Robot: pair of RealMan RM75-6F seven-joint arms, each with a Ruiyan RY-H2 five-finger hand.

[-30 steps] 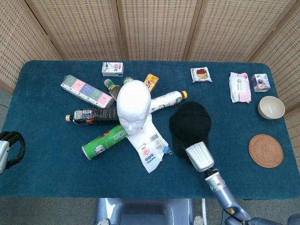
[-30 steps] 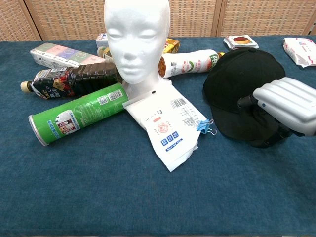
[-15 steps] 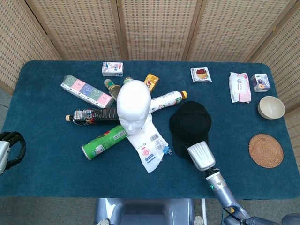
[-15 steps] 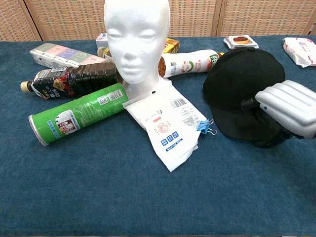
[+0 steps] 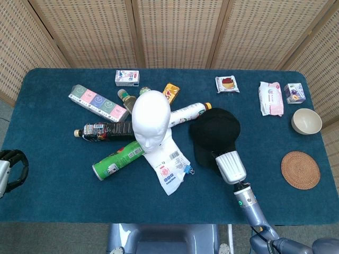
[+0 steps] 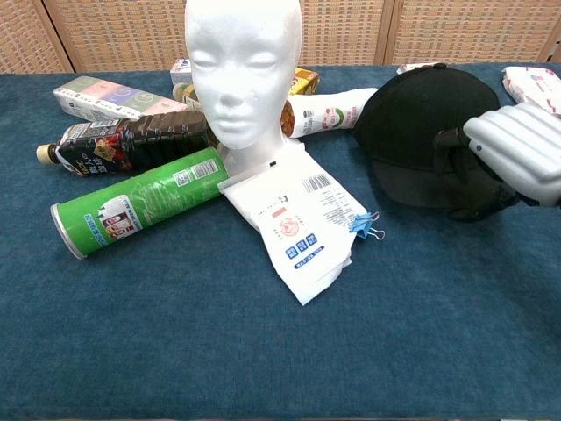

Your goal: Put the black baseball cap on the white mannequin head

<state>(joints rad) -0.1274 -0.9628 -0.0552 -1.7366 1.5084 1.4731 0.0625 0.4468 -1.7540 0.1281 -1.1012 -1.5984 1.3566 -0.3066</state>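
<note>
Gripping the black baseball cap (image 6: 421, 145) at its brim, the right hand (image 6: 517, 158) has its fingers closed on the near side of the cap, and in the chest view the cap seems already raised a little from the blue table (image 5: 47, 196). The cap is to the right of the white mannequin head (image 5: 151, 119), which stands upright near the middle of the table. The left hand (image 5: 8, 172) waits at the left edge of the table; I cannot tell if it is open or closed.

To do this step well, I think the hand should lift the cap higher than the top of the head, keep the opening facing down, and lower it gently, because the foam head looks light and may tip.

The white bottle (image 5: 185, 114) behind the head has red letters, and the white packet (image 6: 302, 224) shows a barcode, but I cannot read any words.
</note>
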